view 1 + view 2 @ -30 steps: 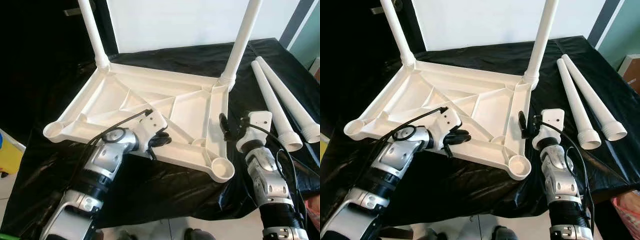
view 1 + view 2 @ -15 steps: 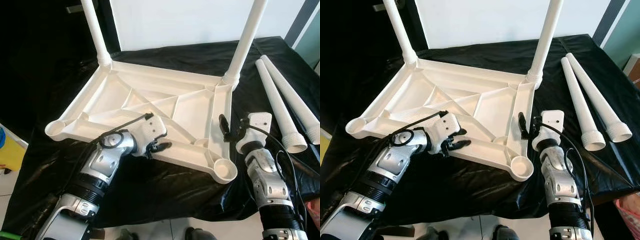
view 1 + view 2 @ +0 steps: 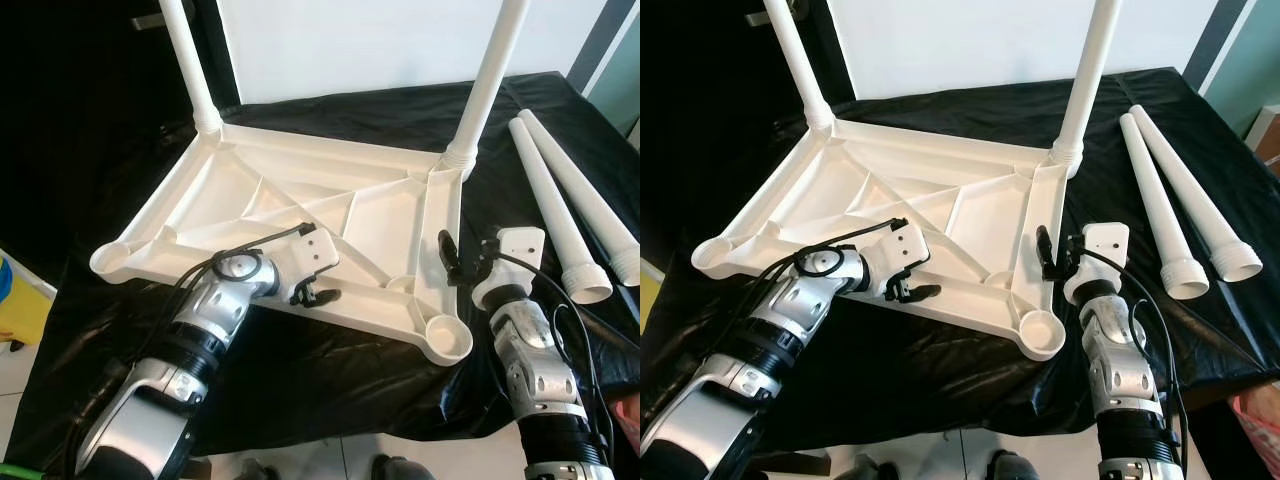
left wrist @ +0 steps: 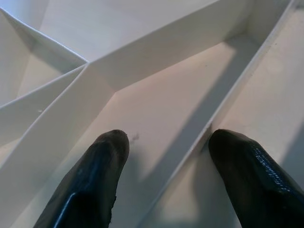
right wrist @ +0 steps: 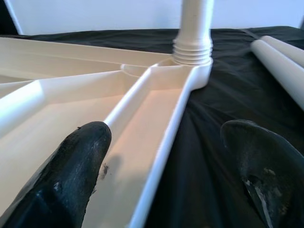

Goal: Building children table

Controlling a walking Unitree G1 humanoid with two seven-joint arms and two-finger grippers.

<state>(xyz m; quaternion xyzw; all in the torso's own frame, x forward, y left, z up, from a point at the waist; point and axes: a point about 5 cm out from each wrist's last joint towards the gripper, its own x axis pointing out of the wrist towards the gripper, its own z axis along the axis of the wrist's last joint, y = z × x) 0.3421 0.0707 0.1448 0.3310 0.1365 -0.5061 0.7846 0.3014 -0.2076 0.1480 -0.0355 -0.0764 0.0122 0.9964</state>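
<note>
— tabletop (image 3: 330, 215) upside down on the black cloth (image 3: 300, 375): why?
— sockets face up; two loose legs (image 3: 560, 210) lie right.
— grippers?
— left gripper (image 3: 312, 293) and right gripper (image 3: 447, 258) spread wide, straddling an inner rib and an edge respectively, holding nothing.

L arm reaches fwd, elbow bent, wrist rolled inward; left gripper (image 3: 316, 295) points to robot's right, black fingers (image 4: 90, 180) spread wide apart. R arm reaches fwd too; right gripper (image 3: 1044, 252) aimed fwd, its fingers (image 5: 71, 175) also spread wide, nothing btwn them. Cables loop over both wrists
</note>
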